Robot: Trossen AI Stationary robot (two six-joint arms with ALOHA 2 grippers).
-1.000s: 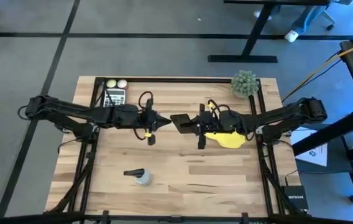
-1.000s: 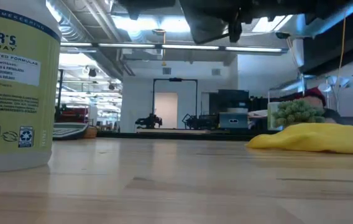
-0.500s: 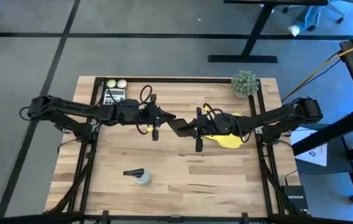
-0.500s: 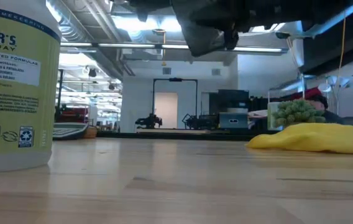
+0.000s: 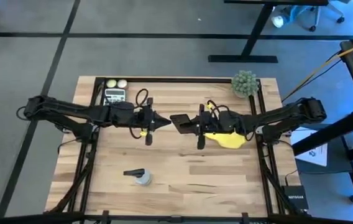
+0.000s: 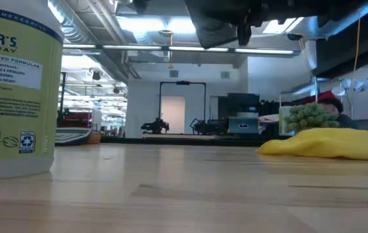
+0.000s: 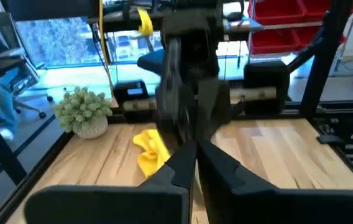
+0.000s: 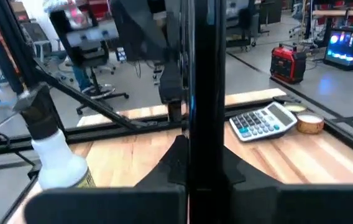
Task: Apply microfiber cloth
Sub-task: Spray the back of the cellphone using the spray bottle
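Likely light, limp and floppy, prone to sag and drag; best pinched at a raised fold near the edge. Bright yellow cloth (image 5: 229, 139), wrinkled and heaped, lying on the tabletop (image 5: 183, 174) just under the right arm, near the plant (image 5: 245, 83). Right pincer (image 5: 191, 124) clamped on a dark flat phone (image 5: 181, 121), held in the air. Left pincer (image 5: 163, 122) closed, empty, pointing at the phone

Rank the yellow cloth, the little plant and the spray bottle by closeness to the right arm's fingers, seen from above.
From the right gripper:
1. Microfiber cloth, just behind it, under the right arm.
2. Spray bottle, toward the table's front.
3. Plant, at the far right corner.
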